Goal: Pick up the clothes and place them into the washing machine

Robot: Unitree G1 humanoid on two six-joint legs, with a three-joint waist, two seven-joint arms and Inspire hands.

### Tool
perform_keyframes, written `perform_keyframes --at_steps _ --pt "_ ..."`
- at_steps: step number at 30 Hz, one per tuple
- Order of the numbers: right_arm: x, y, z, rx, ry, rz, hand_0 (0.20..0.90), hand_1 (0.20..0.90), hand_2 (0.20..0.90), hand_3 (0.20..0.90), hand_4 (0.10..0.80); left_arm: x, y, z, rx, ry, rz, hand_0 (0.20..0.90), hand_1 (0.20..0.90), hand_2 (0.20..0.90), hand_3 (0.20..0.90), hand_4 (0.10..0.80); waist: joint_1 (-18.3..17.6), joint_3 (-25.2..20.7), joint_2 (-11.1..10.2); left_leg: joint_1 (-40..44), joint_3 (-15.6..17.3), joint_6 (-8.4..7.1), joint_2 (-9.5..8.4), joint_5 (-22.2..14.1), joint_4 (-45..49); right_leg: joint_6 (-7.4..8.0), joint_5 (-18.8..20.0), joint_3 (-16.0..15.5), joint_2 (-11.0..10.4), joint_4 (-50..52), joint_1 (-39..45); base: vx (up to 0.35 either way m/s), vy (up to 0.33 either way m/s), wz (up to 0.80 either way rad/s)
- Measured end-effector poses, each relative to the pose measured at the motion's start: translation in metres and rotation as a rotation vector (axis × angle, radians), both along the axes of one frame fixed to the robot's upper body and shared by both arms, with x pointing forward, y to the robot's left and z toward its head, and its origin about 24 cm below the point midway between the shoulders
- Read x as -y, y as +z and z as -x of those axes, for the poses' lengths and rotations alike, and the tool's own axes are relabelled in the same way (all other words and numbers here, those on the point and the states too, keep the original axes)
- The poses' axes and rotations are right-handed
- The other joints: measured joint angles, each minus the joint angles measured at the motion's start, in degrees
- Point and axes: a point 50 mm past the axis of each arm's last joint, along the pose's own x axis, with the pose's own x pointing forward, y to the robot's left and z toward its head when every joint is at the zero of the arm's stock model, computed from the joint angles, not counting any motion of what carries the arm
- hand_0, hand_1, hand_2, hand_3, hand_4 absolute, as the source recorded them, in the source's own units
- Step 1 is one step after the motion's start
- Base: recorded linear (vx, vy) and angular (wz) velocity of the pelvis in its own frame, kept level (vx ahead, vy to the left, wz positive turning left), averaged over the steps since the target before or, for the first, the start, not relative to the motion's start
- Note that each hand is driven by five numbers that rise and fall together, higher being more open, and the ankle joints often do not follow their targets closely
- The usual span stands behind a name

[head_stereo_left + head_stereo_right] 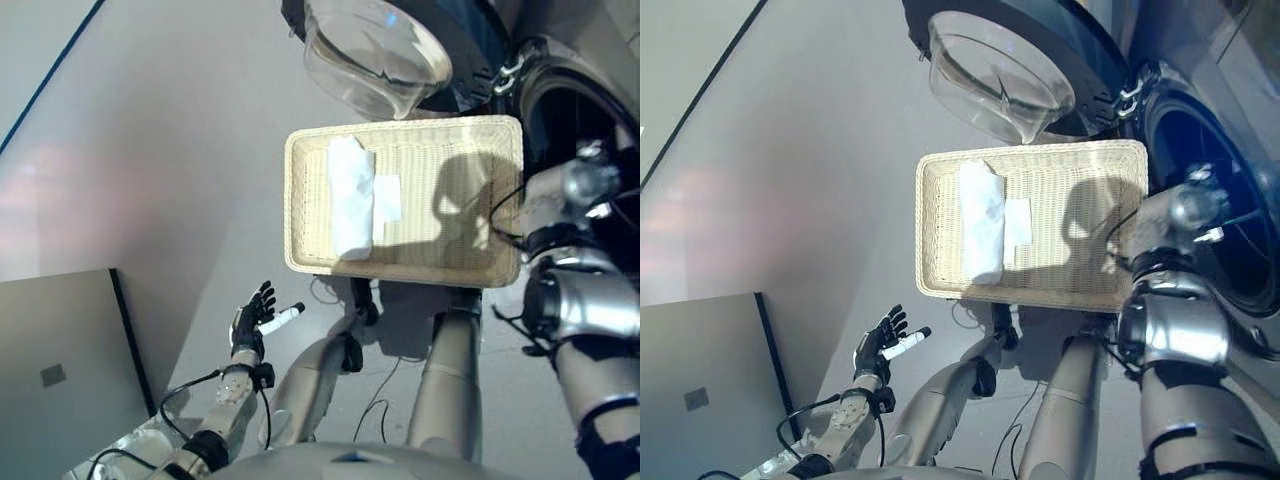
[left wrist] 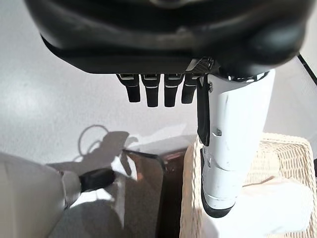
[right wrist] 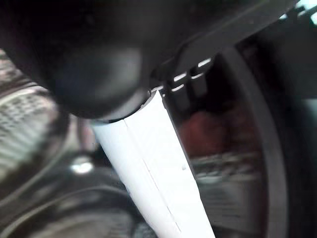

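Note:
A white folded cloth (image 1: 352, 195) lies in the left half of a wicker basket (image 1: 300, 200), with a smaller white piece (image 1: 388, 197) beside it. The left wrist view shows the same basket (image 2: 290, 151) and cloth (image 2: 277, 208). My left hand (image 1: 255, 315) hovers low on the left, short of the basket, open and empty with its fingers (image 2: 163, 91) straight. My right arm reaches right of the basket to the washing machine's dark drum opening (image 1: 1225, 190). My right hand (image 3: 158, 168) is open inside it, before a blurred reddish thing (image 3: 210, 129) that it does not hold.
The machine's round glass door (image 1: 375, 55) stands swung open just beyond the basket's far edge. A grey panel (image 1: 60, 370) lies on the floor at the lower left. Pale floor stretches left of the basket.

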Motion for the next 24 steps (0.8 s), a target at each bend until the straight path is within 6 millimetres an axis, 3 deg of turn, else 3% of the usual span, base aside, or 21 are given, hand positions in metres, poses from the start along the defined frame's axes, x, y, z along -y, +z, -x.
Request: perform_keyframes --at_steps 2,5,10,14,16,24 --pt "-0.010 -0.029 0.002 -0.061 0.037 -0.029 0.900 0.900 0.900 0.900 0.800 -0.002 -0.004 0.005 -0.027 0.003 -0.010 0.900 0.900 0.900 0.900 0.800 0.80 -1.02 -1.95 -0.10 -0.53 -0.50 0.46 0.19 0.12 -0.62 -0.07 -0.50 0.58 0.06 0.09 -0.022 -0.065 0.09" --pt "-0.020 -0.045 0.004 -0.099 0.058 -0.046 0.900 0.900 0.900 0.900 0.800 -0.002 -0.008 0.009 -0.052 0.005 -0.014 0.900 0.900 0.900 0.900 0.800 0.79 -1.15 -2.37 -0.04 -2.51 -0.79 0.89 0.57 0.42 -1.38 -0.09 -2.82 0.61 -0.15 1.77 -0.018 -0.043 0.23" --pt "-0.029 -0.063 0.004 -0.216 0.124 0.023 0.900 0.900 0.900 0.900 0.800 -0.008 -0.013 0.014 -0.079 0.027 -0.026 0.900 0.900 0.900 0.900 0.800 2.36 -1.29 -3.98 0.02 -5.00 -1.58 1.90 0.95 1.14 -2.42 -0.36 -5.92 0.95 -0.39 3.82 -0.043 -0.077 0.20" --pt "-0.036 -0.079 0.004 -0.414 0.235 0.168 0.900 0.900 0.900 0.900 0.800 -0.021 -0.015 0.016 -0.091 0.073 -0.050 0.900 0.900 0.900 0.900 0.800 3.93 -1.28 -6.72 -0.10 -7.73 -2.40 2.85 0.99 2.10 -3.29 -0.82 -9.31 1.30 -0.60 6.03 -0.024 -0.067 0.24" --pt "-0.046 -0.078 -0.001 -0.436 0.293 0.234 0.900 0.900 0.900 0.900 0.800 -0.028 -0.014 0.016 -0.089 0.085 -0.065 0.900 0.900 0.900 0.900 0.800 4.39 -1.23 -8.17 -0.41 -8.43 -2.65 2.98 1.06 2.14 -3.39 -0.90 -10.00 1.35 -0.98 6.13 -0.011 -0.045 0.15" --pt "-0.048 -0.096 0.006 -0.537 0.300 0.213 0.900 0.900 0.900 0.900 0.800 -0.048 -0.009 0.011 -0.067 0.133 -0.115 0.900 0.900 0.900 0.900 0.800 5.30 0.83 -11.61 -0.91 -12.11 -3.31 3.45 1.56 2.62 -3.76 -0.83 -14.21 1.45 -2.07 8.89 0.007 -0.042 0.18"
